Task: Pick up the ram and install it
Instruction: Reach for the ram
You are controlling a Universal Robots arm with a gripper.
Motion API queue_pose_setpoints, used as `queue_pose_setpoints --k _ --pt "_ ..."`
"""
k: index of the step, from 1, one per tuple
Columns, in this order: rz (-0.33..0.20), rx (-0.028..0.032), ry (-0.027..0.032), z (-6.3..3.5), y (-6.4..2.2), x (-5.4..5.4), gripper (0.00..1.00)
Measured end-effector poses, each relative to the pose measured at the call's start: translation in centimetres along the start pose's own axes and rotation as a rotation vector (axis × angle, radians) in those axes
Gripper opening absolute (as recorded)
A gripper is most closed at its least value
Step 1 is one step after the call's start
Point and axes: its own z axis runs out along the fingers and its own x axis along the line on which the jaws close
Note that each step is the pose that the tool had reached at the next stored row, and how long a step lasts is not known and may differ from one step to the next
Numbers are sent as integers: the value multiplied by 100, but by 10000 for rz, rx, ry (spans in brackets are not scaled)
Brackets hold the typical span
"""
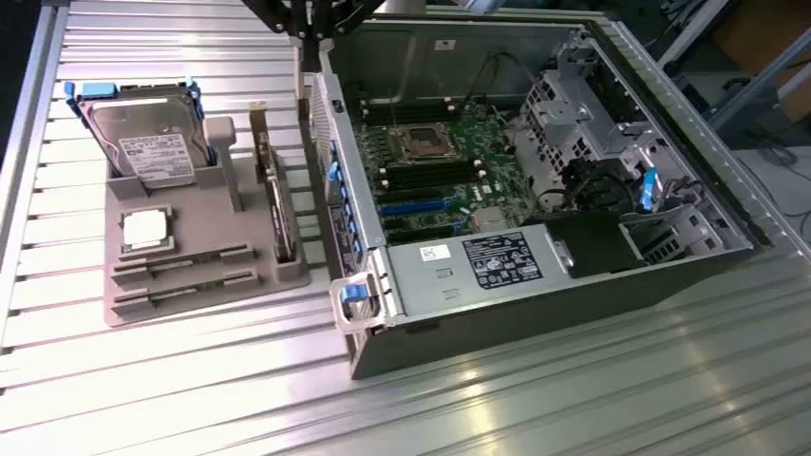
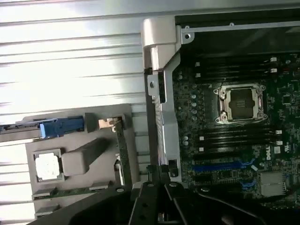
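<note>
The ram [image 1: 184,262] is a thin green stick lying in a slot of the grey holder tray [image 1: 190,309] on the exterior view's left; a second similar stick [image 1: 178,293] lies in the slot beside it. In the wrist view a ram stick [image 2: 70,191] appears as a green strip along the tray's edge. My gripper [image 1: 311,28] hangs high above the gap between the tray and the open computer case [image 1: 533,275], touching nothing. In the wrist view its dark body [image 2: 158,192] is over the case wall. The motherboard's dark memory slots [image 1: 424,176] [image 2: 234,138] flank the processor socket [image 2: 241,103].
On the tray stand a hard drive [image 1: 152,142] with blue rails, a square silver processor chip [image 1: 143,228] [image 2: 48,165] and an upright dark expansion card [image 1: 276,204]. The case holds a power supply [image 1: 500,261] and a drive cage [image 1: 576,114]. The ribbed metal table [image 1: 545,399] lies all around.
</note>
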Motion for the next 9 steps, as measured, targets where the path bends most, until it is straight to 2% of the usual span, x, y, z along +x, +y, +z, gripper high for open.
queue_pose_setpoints --k 1,9 --pt "0 -24 0 1 -11 147 10" --pt "-1 -72 5 1 -39 507 10"
